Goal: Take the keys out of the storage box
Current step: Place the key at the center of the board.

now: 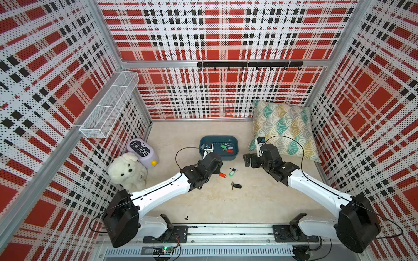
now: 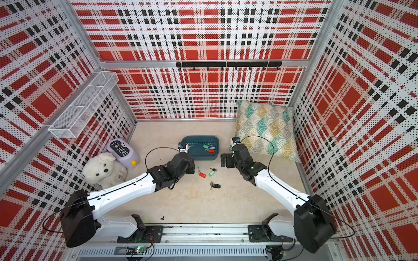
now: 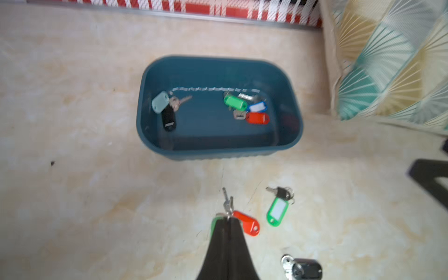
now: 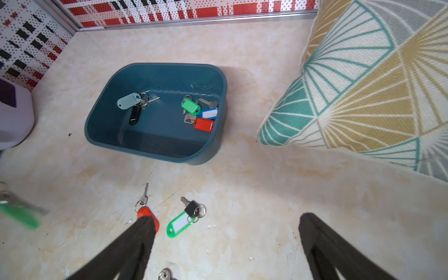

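- Keys (image 3: 244,108) are in three places. Five lie in the storage box (image 3: 218,155): a pale and a black tag at one end, and green, blue and red tags bunched at the other.
- Three more lie loose on the desk (image 1: 226,203) just in front of the box: a red tag (image 3: 248,225), a green tag (image 3: 277,211) and a black tag (image 3: 306,269). They sit near each other, which suggests this patch is the drop spot.
- Left fingers (image 3: 226,237) are pressed together on another green-tagged key (image 4: 19,214). They are outside the box, over the desk beside the red tag. The key is blurred, so exactly how it is pinched is unclear. It looks about to be set down with the others.
- Right fingers (image 4: 140,232) stand wide apart with nothing between them, well above the desk between the box and the pillow (image 1: 285,128). They are probably kept aside so the arms do not crowd the box, and spread ready for a pick.
- By this count the task is nearly half done.
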### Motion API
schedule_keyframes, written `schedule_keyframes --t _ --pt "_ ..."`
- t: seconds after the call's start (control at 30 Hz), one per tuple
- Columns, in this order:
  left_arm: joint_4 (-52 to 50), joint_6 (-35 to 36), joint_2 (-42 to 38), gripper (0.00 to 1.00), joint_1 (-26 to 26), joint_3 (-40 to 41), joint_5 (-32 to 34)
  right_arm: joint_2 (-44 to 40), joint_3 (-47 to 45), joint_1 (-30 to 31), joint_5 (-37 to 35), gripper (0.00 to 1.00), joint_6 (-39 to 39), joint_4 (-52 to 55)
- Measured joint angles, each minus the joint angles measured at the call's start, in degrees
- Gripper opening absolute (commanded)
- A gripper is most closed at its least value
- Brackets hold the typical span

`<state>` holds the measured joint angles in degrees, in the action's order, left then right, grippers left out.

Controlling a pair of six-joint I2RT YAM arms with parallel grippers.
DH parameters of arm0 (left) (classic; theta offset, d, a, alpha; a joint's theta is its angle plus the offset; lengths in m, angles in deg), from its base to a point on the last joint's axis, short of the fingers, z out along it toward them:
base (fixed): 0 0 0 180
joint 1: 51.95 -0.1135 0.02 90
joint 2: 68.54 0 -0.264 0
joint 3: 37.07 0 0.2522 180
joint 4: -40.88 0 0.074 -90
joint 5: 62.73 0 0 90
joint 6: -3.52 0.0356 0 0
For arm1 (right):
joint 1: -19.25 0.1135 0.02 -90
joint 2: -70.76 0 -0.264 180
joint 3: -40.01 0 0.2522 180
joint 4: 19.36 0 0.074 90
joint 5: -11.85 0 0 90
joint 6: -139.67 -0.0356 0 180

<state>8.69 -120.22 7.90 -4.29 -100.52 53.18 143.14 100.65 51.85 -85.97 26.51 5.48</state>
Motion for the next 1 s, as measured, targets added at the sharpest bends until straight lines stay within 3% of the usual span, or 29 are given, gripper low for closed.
schedule_keyframes --t 0.67,0.77,0.83,1.0 --pt "7.3 -2.0 10.1 0.00 -4.5 6.6 -4.6 -0.7 0.0 2.5 -4.1 1.00 -0.5 1.9" --pt "8.0 -2.0 11.2 0.07 -5.0 6.6 -5.1 -0.7 0.0 2.5 -4.3 1.00 -0.5 2.0" --pt "8.3 -1.8 11.5 0.20 -5.2 6.6 -5.5 -0.7 0.0 2.5 -4.3 1.00 -0.5 2.1" --pt "8.6 -1.5 11.5 0.32 -5.8 6.6 -5.7 -0.3 0.0 2.5 -4.2 1.00 -0.4 2.4"
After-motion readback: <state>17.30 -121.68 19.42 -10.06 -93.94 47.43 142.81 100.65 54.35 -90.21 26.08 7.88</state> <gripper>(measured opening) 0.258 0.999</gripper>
